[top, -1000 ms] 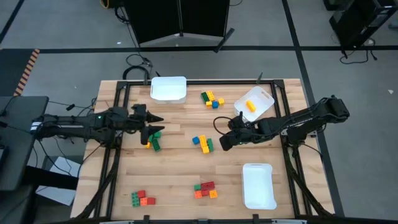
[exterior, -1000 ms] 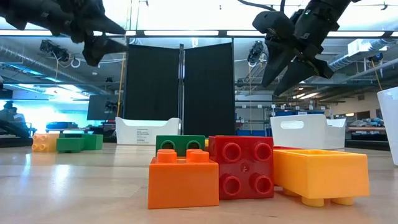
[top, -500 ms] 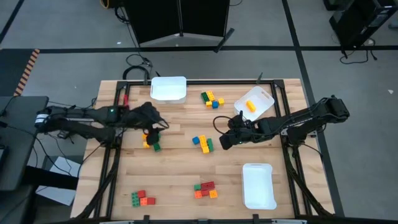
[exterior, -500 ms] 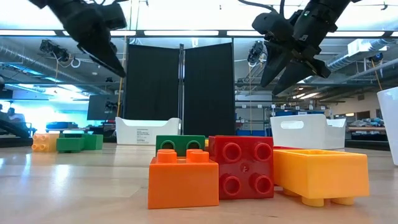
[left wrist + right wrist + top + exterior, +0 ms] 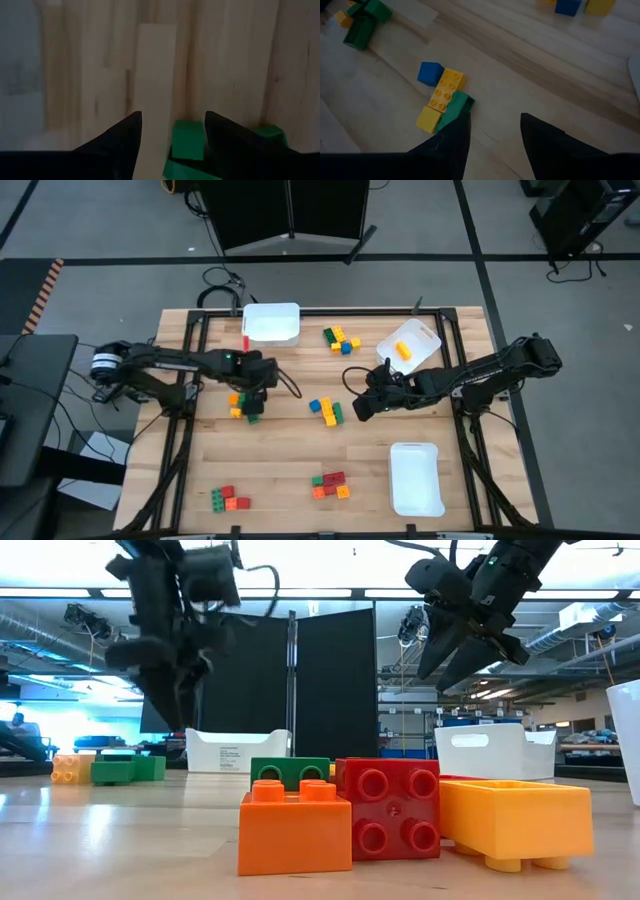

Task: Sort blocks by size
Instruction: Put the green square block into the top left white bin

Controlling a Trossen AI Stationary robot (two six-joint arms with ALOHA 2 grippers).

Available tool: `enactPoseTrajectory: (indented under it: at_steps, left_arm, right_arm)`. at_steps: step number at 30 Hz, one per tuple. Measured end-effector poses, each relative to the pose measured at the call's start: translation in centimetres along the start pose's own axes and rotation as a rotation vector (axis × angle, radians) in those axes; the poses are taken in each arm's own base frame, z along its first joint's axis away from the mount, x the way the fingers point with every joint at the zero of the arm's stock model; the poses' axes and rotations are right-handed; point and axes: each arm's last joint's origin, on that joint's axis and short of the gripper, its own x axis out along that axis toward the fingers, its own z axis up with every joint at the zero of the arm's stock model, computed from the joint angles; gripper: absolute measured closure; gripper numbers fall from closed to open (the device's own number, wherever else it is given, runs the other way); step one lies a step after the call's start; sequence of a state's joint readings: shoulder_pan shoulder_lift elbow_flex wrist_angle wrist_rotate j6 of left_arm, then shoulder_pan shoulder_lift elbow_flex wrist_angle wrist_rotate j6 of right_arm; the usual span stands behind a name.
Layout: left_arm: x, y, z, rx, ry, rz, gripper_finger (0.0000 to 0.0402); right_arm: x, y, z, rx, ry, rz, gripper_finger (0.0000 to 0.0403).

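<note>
Toy blocks lie in several groups on the wooden table. My left gripper (image 5: 254, 387) is open and points down over a green and yellow group (image 5: 242, 407); a green block (image 5: 187, 141) shows between its fingers, farther down and untouched. My right gripper (image 5: 358, 398) is open and empty, hovering right of a blue, yellow and green group (image 5: 325, 410), which also shows in the right wrist view (image 5: 442, 95). In the low view both grippers hang well above the table, the left (image 5: 178, 715) and the right (image 5: 455, 658).
A white bin (image 5: 271, 322) stands at the far edge. A tilted white bin (image 5: 418, 338) at the right holds an orange block (image 5: 403, 350). A third bin (image 5: 416, 477) stands near right. More block groups lie far middle (image 5: 340, 338), near left (image 5: 228, 498) and near middle (image 5: 330, 485).
My left gripper has come down toward the table and tipped from roughly level to pointing down, ending over the green and yellow group. My right gripper and the blocks have kept still.
</note>
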State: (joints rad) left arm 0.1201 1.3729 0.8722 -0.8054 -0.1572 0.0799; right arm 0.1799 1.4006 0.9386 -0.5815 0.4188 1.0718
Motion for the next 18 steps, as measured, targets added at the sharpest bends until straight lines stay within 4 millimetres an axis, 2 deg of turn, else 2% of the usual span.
enactPoseTrajectory:
  at_steps: [5, 18]
  left_arm:
    - [1.2, 0.4, 0.1, -0.015, 0.047, -0.044, 0.0175]
    - [2.0, 1.2, -0.1, 0.001, 0.084, -0.121, 0.0175]
  right_arm:
    - [0.0, 0.0, 0.0, -0.001, -0.002, 0.003, 0.0219]
    - [0.0, 0.0, 0.0, -0.019, -0.002, 0.004, 0.0219]
